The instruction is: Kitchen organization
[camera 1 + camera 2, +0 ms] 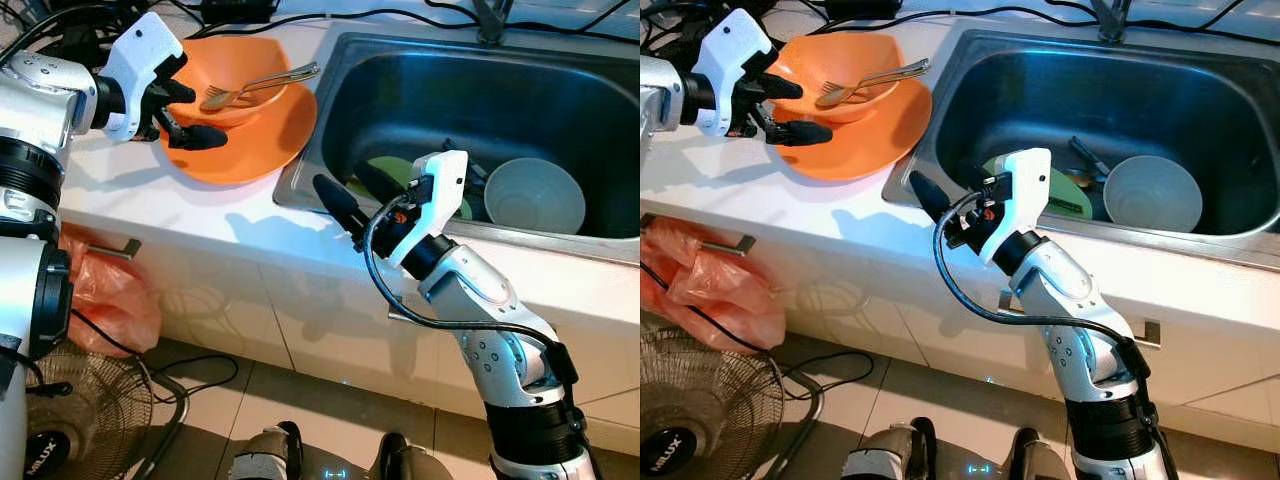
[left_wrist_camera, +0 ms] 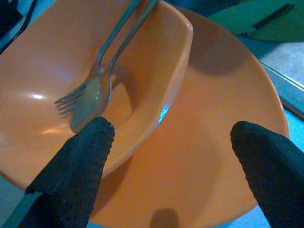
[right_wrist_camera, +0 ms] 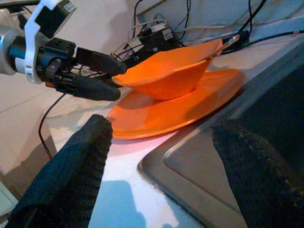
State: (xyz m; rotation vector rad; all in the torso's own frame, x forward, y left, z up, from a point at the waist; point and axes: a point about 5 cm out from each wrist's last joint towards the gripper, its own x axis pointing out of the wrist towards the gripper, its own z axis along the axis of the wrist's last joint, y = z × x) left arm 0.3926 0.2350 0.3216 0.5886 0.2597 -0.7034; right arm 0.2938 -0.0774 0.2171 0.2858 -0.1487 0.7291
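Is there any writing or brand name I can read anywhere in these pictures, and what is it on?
"MILUX", white letters on the dark hub of the floor fan at the lower left.
The orange bowl, the orange plate, the sink and both robot arms carry no readable text.

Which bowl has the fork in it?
The orange bowl on the orange plate holds the fork, by the left gripper. The white bowl sits in the sink.
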